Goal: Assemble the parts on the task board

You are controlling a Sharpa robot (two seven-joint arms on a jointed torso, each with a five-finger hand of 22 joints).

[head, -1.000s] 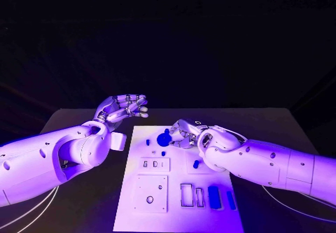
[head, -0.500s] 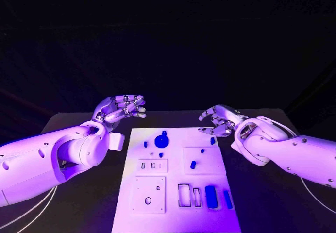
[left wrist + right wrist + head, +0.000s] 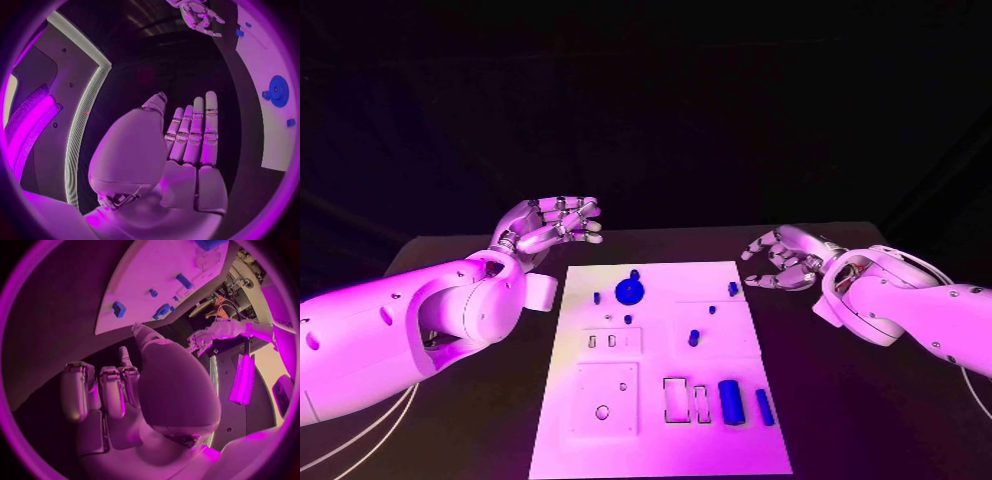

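Black worktop (image 3: 473, 420) carrying white rectangular task board (image 3: 661, 440) at centre, small blue plastic parts (image 3: 630, 291) sitting on it. Right hand (image 3: 783, 259) is pulling off board past its right edge, fingers apart w/ nothing held; left hand (image 3: 553, 224) is hovering empty, open. Next part unpicked.
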